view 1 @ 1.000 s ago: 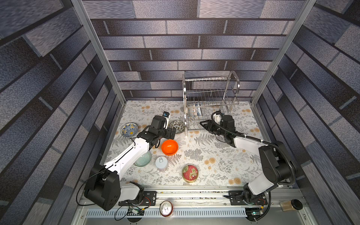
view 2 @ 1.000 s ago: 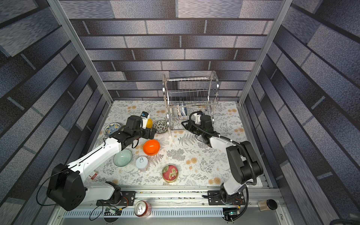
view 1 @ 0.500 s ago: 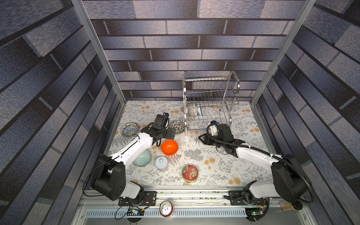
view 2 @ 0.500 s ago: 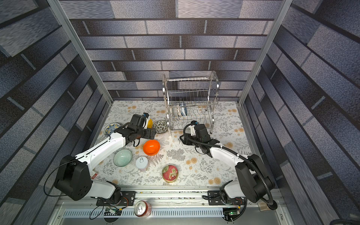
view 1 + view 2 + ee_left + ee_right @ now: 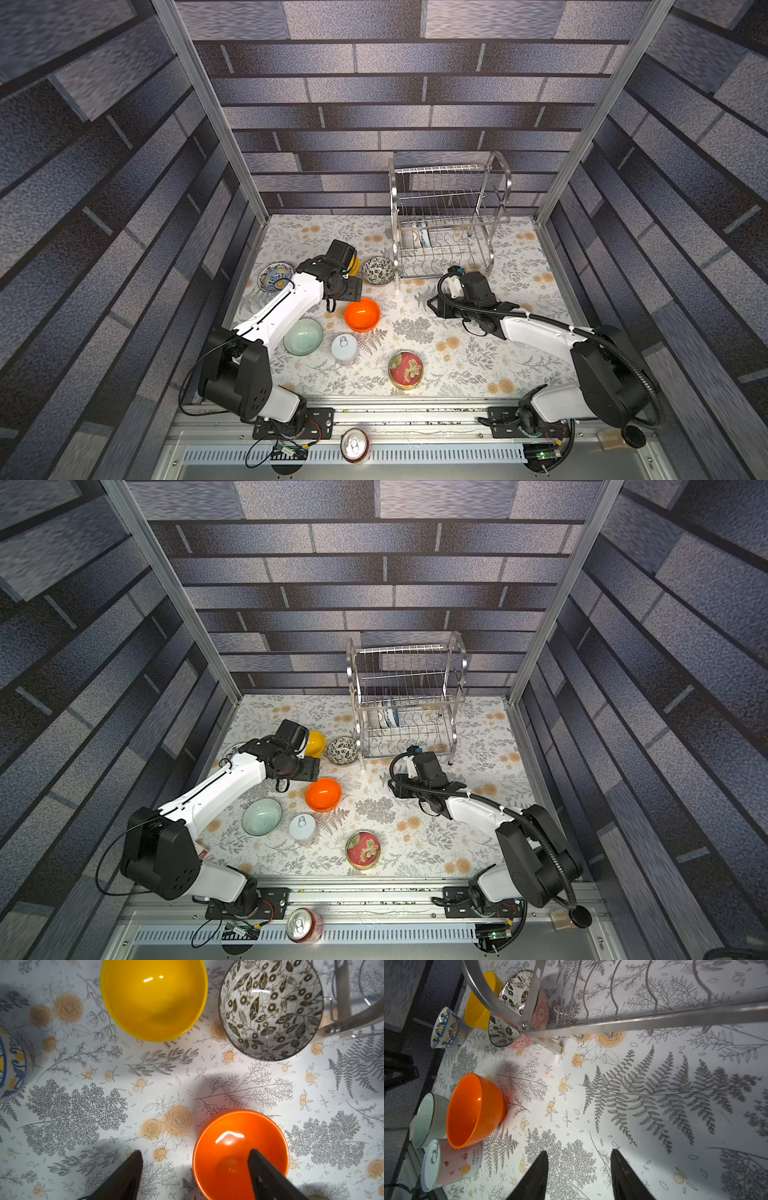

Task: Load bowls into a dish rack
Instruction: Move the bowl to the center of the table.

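— State of the left gripper (image 5: 195,1151)?
— Spread wide, grasping nothing yet. Hovers above the rim of the orange bowl (image 5: 226,1136), neither finger (image 5: 264,1176) inside yet. Probably set so to pinch the wall and lift.
— And the right gripper (image 5: 579,1152)?
— Released too, empty, low over bare cloth just near of the dish rack (image 5: 453,223). Perhaps kept clear of the rack's front.
— Whereabouts of the rack?
— Far side, right of centre.
— Count of bowls?
— Five on the table, all left of the rack: the orange one, a yellow bowl (image 5: 153,997), a dark floral bowl (image 5: 270,1007), a pale green bowl (image 5: 307,338), a blue-and-yellow bowl (image 5: 275,276). Two patterned bowls (image 5: 415,240) propped on edge in the lower shelf, likely for draining. Beyond those, cannot tell.
— Anything else?
— One white can (image 5: 344,347), one red tin (image 5: 405,369), both near.
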`<state>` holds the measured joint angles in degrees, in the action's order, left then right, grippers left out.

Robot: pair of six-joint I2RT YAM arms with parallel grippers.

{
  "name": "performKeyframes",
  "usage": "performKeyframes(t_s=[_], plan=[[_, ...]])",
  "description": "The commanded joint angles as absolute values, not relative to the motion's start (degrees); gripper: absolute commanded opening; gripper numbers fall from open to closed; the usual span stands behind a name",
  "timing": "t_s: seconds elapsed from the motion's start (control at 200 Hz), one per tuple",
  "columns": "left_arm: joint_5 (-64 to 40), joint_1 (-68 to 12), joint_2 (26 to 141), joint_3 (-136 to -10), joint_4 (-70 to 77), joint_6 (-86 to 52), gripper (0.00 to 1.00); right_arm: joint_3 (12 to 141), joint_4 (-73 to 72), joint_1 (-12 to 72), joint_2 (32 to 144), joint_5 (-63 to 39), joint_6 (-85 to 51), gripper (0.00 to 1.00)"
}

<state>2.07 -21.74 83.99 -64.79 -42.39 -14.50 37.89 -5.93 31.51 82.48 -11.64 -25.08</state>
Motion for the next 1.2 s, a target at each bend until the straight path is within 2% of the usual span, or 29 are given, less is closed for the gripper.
performKeyframes(t_s=[0.0, 0.135, 0.471, 0.611, 0.711, 0.777, 0.922, 1.077, 1.197], plan=[[-1.06, -21.78, 85.74, -62.77, -46.45, -16.5, 0.79, 39.81, -5.95, 32.0, 84.15, -11.69, -23.28, 0.5], [-3.27, -22.24, 86.95, -60.67, -45.8, -17.35, 0.74, 40.11, -5.89, 31.98, 84.53, -11.7, -23.24, 0.49], [-1.25, -22.15, 90.68, -58.76, -40.01, -20.1, 0.48, 39.06, -5.55, 31.99, 83.25, -10.53, -23.76, 0.48], [-1.63, -22.54, 91.86, -57.69, -37.65, -21.16, 0.41, 38.0, -5.45, 31.98, 82.04, -9.95, -24.12, 0.48], [-1.33, -22.74, 92.2, -56.93, -36.28, -21.69, 0.32, 37.41, -5.11, 32.03, 81.28, -9.28, -24.39, 0.48], [-0.99, -22.72, 92.11, -56.83, -36.26, -21.88, 0.3, 37.05, -5.05, 31.91, 80.72, -8.84, -24.6, 0.48], [-0.46, -22.72, 91.01, -57.09, -35.94, -22.19, 0.17, 36.38, -4.89, 31.93, 79.31, -6.85, -25.42, 0.48], [-1.28, -22.8, 88.83, -57.39, -35.72, -22.54, 0.1, 36.88, -2.31, 31.91, 78.24, -2.67, -26.33, 0.47], [-1.49, -23.58, 87.21, -57.48, -35.91, -22.82, 0.09, 37.27, -0.44, 31.93, 77.81, 0.64, -27.34, 0.47]])
